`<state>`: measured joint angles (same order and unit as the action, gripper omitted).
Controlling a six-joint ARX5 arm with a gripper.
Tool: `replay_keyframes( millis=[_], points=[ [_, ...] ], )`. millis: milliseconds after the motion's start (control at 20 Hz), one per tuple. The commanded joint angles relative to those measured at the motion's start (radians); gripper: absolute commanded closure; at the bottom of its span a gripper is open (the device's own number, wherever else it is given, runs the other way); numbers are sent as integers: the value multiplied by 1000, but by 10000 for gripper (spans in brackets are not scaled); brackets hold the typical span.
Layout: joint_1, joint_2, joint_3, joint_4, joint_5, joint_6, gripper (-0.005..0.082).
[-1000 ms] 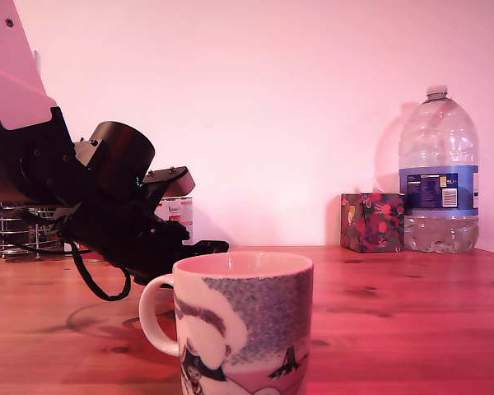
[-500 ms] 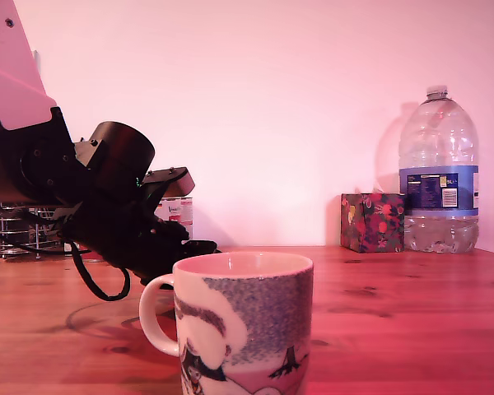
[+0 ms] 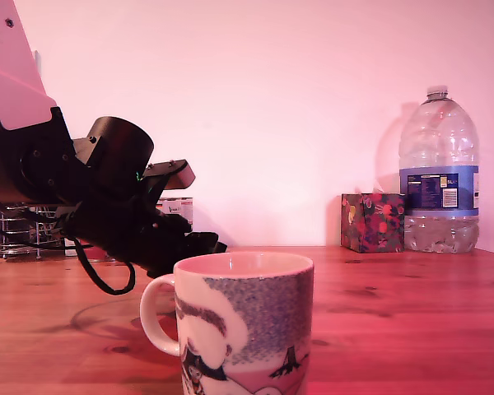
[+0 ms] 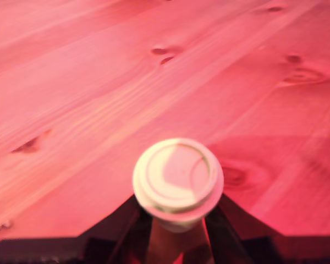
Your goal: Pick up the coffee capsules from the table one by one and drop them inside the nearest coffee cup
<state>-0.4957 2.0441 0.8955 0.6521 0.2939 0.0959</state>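
Round-rimmed capsule (image 4: 177, 176) gripped (grainy, knotted table (image 4: 99, 82)).

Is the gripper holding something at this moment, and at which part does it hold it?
Yes. The gripper holds one coffee capsule by its tapered body, just under the wide flat rim, a finger on each side.

A coffee cup (image 3: 243, 321) stands nearest the camera on the table (image 3: 395, 313). Behind it, toward the exterior view's left, the gripper (image 3: 199, 243) hangs above the tabletop with a coffee capsule (image 4: 177, 179) between its jaws. Far back on the exterior view's right, a small box (image 3: 372, 222) sits just beside a large bottle (image 3: 438, 173).
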Motion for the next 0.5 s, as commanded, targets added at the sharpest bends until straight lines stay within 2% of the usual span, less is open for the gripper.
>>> replay_keyframes(
  millis=[0,150,250,450],
  points=[
    [-2,-44,-11,0,16,-2,663],
    [-2,-122,-47,-1,21,-1,663],
    [-4,-184,-91,3,48,0,662],
    [-20,-352,-206,-7,68,-2,662]
  ],
)
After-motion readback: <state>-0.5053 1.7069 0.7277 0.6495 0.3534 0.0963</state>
